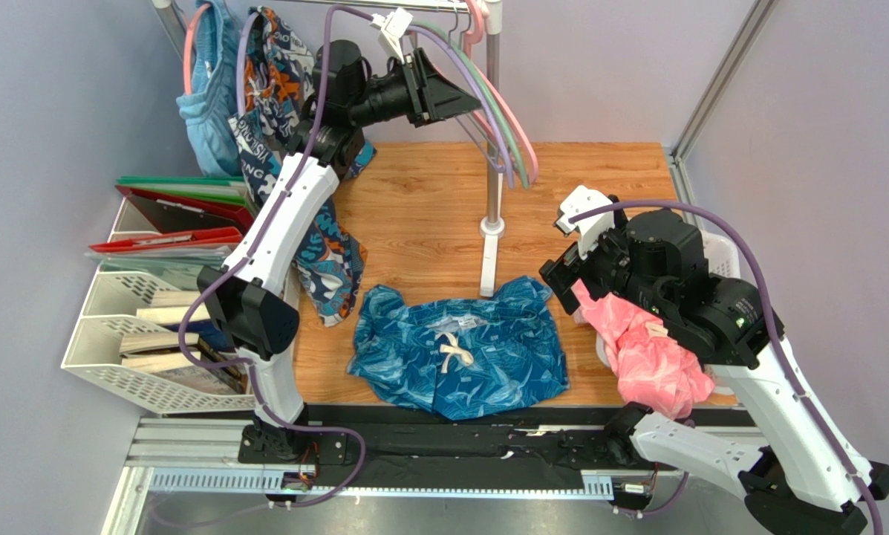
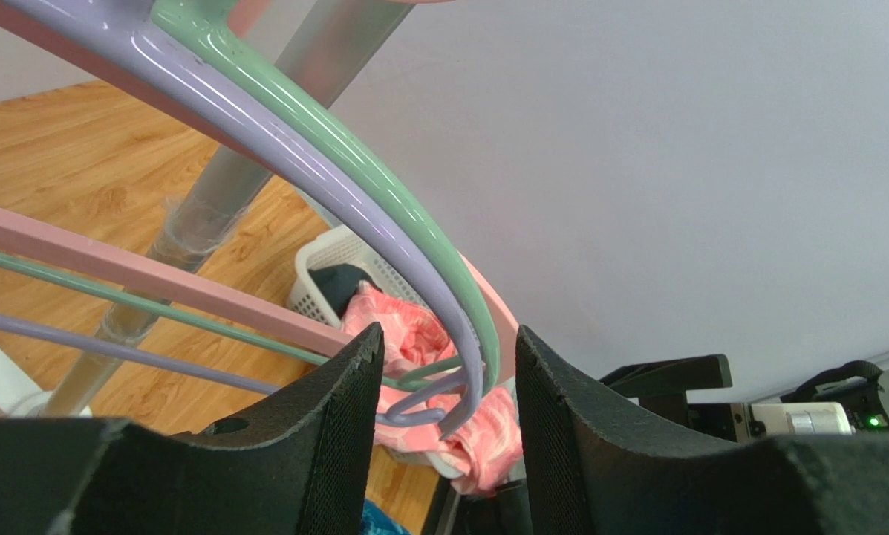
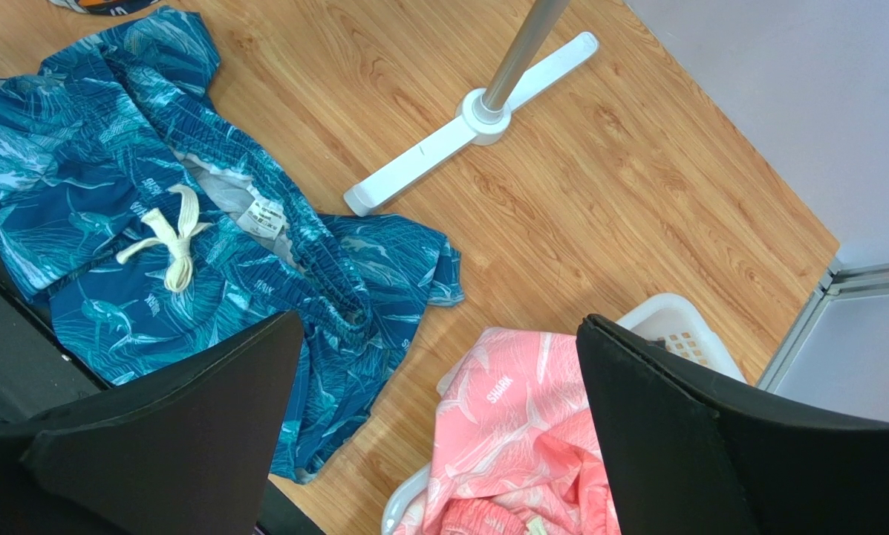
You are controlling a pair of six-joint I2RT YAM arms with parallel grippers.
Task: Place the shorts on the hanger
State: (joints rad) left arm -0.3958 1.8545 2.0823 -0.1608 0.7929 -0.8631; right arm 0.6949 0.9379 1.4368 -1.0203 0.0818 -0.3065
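The shorts (image 1: pixel 454 346) lie spread flat on the wooden table near its front edge, white drawstring up; they also show in the right wrist view (image 3: pixel 103 223). The lavender hanger (image 1: pixel 498 134) hangs on the rack with a mint-green and a pink one. My left gripper (image 1: pixel 469 106) is raised at the rack, open, with the lavender hanger's lower corner (image 2: pixel 437 407) between its jaws, not clamped. My right gripper (image 1: pixel 564 279) is open and empty, hovering right of the shorts above a pink garment (image 3: pixel 516 435).
The rack's pole (image 1: pixel 490 167) stands on a white foot (image 3: pixel 471 123) just behind the shorts. A white basket (image 1: pixel 719 251) holds the pink garment at right. A navy cartoon-print garment (image 1: pixel 326 251) and light blue shorts (image 1: pixel 209 100) hang at left. File trays (image 1: pixel 136 323) stand at the far left.
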